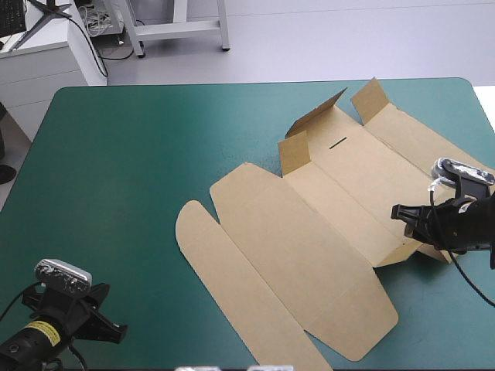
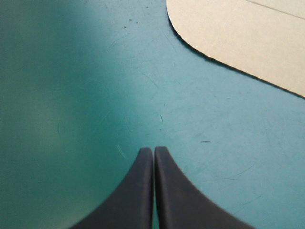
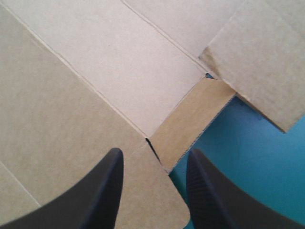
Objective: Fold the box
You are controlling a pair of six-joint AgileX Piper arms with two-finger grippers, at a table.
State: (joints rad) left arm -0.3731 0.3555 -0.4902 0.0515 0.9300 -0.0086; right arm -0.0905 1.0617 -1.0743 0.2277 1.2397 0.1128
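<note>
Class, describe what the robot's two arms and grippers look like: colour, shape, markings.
The left arm and right arm are black; the left carries a yellow label, its print too fine to read. The left gripper and right gripper each have two broad, smooth black fingers curved like fins, tapering to rounded tips.

We see a worktop [image 1: 116,193] under a teal-green cover with rounded corners. In the left wrist view the cover bears fine scratches. One thing lies on it: the box [image 1: 309,232], a cut brown sheet, right of the middle and set aslant from the near edge toward the far right corner. Most of it lies flat. A long flap [image 1: 224,270] with a rounded end forms its left side. At the far end three small flaps [image 1: 294,151] stand up, with a short dark slot [image 1: 338,142] in the panel between them. On its right side a strip [image 3: 190,119] of board rises off the cover.
</note>
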